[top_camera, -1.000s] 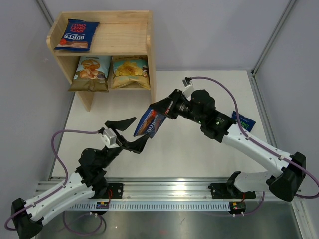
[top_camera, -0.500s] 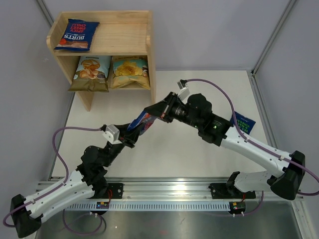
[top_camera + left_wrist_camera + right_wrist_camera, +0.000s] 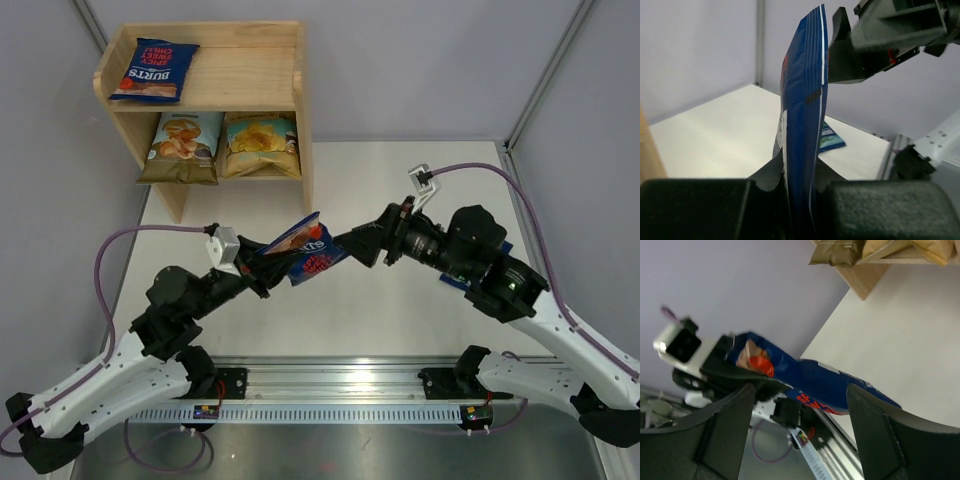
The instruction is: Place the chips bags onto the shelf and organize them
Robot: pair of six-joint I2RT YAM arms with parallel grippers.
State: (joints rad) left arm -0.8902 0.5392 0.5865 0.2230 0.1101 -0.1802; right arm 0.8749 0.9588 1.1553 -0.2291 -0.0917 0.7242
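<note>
A small dark-blue chips bag with red lettering (image 3: 308,250) hangs in mid-air over the table's middle. My left gripper (image 3: 268,264) is shut on its lower edge; in the left wrist view the bag (image 3: 802,100) stands edge-on between the left gripper's (image 3: 799,176) fingers. My right gripper (image 3: 358,248) is open just right of the bag, apart from it, and its wrist view shows the bag (image 3: 835,385) beyond the gap of the right gripper (image 3: 801,390). The shelf (image 3: 262,75) stands at the far left. A matching dark-blue bag (image 3: 155,70) lies on its top tier, with a light-blue bag (image 3: 185,140) and a yellow bag (image 3: 262,140) below.
A dark-blue bag with green lettering (image 3: 831,139) lies flat on the table at the right, mostly hidden behind the right arm in the top view. Grey walls enclose the table on three sides. The metal rail (image 3: 340,410) with the arm bases runs along the near edge.
My left gripper closed on the dark-blue bag. The right gripper let go, opened and drew back to the right. The bag now hangs from the left gripper alone.
</note>
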